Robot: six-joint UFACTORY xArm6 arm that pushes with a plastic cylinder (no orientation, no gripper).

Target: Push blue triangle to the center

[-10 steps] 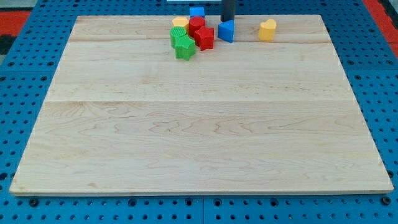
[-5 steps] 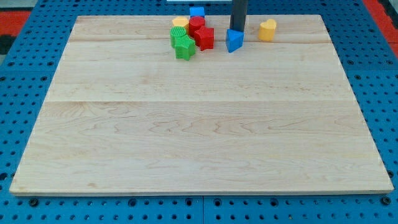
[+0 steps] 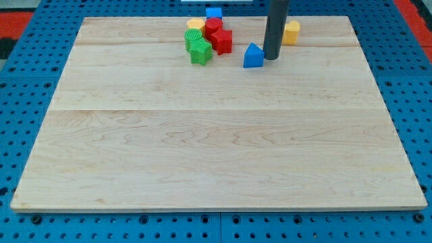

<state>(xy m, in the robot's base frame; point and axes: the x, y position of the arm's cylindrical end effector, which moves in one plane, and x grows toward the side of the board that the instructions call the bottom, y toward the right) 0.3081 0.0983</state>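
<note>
The blue triangle [image 3: 253, 57] lies on the wooden board [image 3: 216, 135] near the view's top, a little right of the middle line. My tip [image 3: 271, 57] stands on the board just to the triangle's right, touching or almost touching its right side. The dark rod rises from it out of the view's top.
A cluster sits at the view's top, left of the triangle: a green star [image 3: 200, 52], a green block [image 3: 192, 38], a red block [image 3: 221, 41], a second red block [image 3: 213, 26], a yellow block [image 3: 196, 24] and a blue cube [image 3: 214, 13]. A yellow block [image 3: 292, 32] lies right of the rod.
The blue triangle has slid down the view, away from the top edge and the cluster. The rod has moved down and to the right, now beside the triangle's right side.
</note>
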